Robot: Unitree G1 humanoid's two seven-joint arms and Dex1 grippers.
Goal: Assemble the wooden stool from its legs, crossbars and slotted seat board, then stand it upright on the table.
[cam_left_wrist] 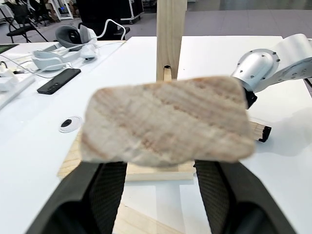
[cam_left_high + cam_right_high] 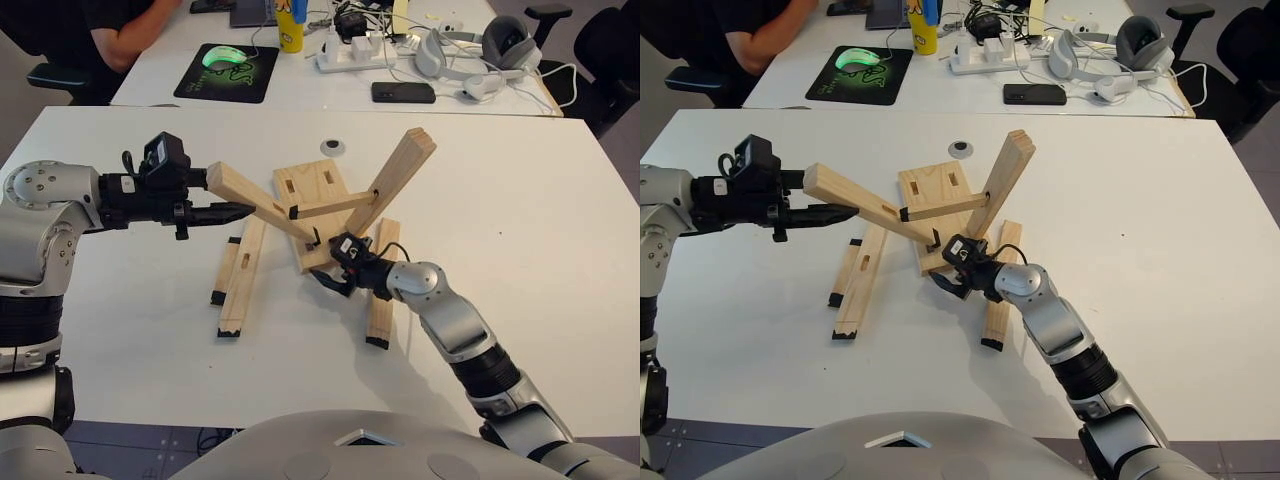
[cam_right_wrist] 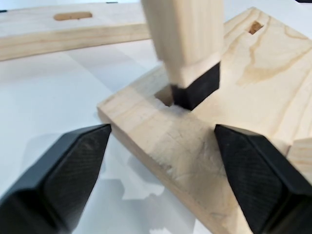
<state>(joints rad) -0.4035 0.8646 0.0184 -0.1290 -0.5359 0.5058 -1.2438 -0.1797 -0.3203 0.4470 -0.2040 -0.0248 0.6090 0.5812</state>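
Seat board (image 2: pixel 305 185) flat, well apart from the edges of the table (image 2: pixel 520 250). Left gripper (image 2: pixel 240 203) pinches the raised end of a leg (image 2: pixel 268 208) whose black tip (image 3: pixel 197 87) sits at the board's corner slot (image 3: pixel 165 96); right gripper (image 2: pixel 335 283) spread wide astride that corner. Crossbar (image 2: pixel 335 206) and second leg (image 2: pixel 400 170) lean above it, loose legs (image 2: pixel 240 280) flank the board.
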